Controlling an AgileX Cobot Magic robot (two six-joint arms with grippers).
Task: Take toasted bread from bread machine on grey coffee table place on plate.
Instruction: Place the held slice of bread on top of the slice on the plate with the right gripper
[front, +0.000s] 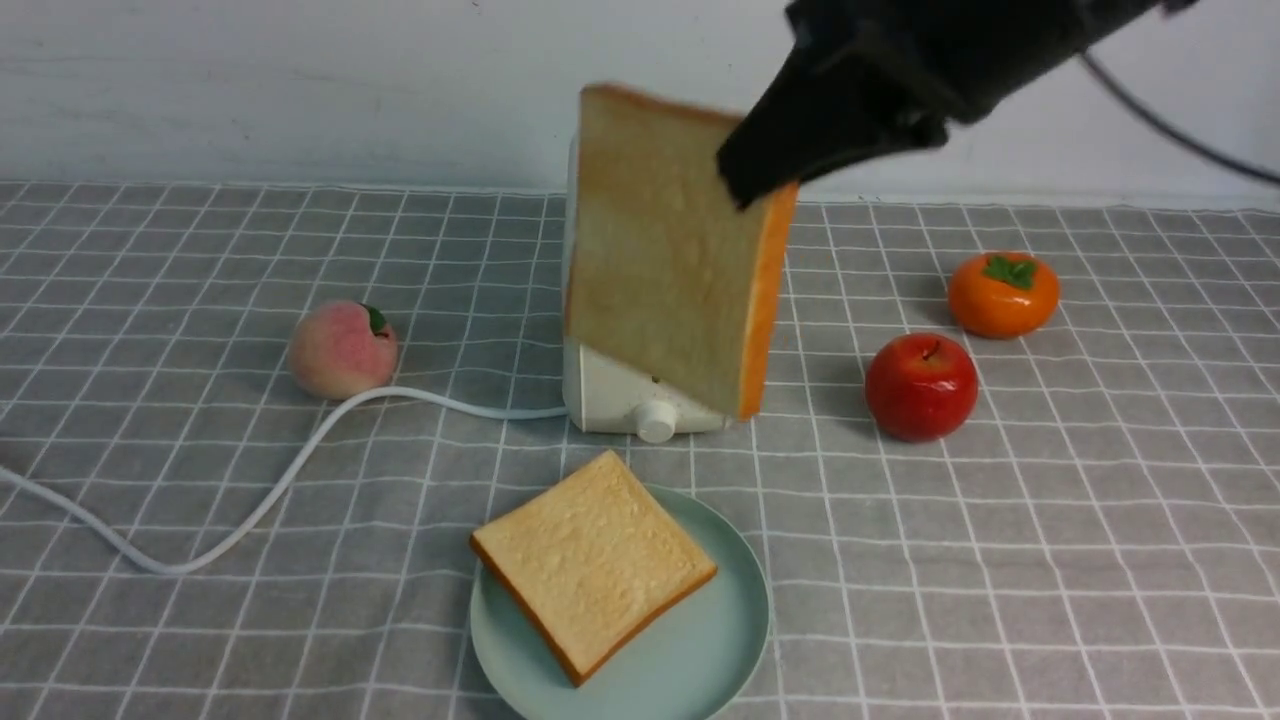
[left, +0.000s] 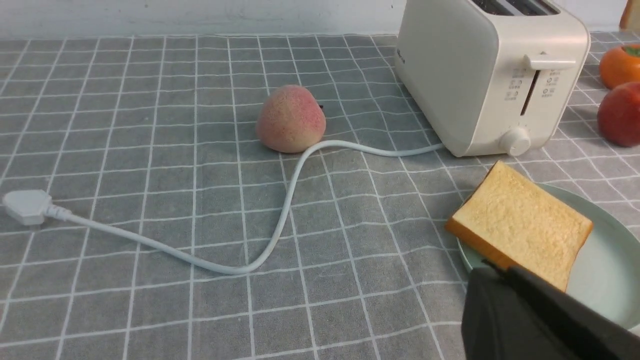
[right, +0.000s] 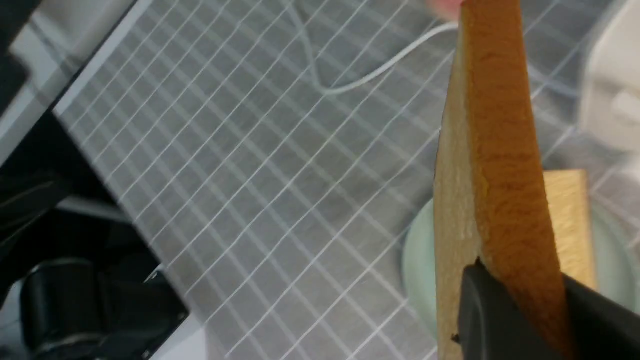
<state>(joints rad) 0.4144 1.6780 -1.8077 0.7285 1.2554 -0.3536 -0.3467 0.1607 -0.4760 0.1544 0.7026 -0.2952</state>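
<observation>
My right gripper (front: 760, 170) is shut on the upper corner of one slice of toasted bread (front: 660, 260), which hangs tilted in the air in front of the bread machine (front: 620, 395). The right wrist view shows this slice's orange crust (right: 500, 150) edge-on between the black fingers (right: 480, 310). A second slice (front: 590, 560) lies flat on the mint-green plate (front: 700, 650), on the grey coffee table (front: 1100, 550) in front of the bread machine. My left gripper (left: 500, 272) is shut and empty, raised well above the table; it is out of the front view.
A peach (front: 342, 348) sits left of the bread machine, with the white cord (front: 250, 510) curving past it to a plug (left: 27, 206). A red apple (front: 920, 386) and an orange persimmon (front: 1003, 293) stand to the right. A white wall backs the table.
</observation>
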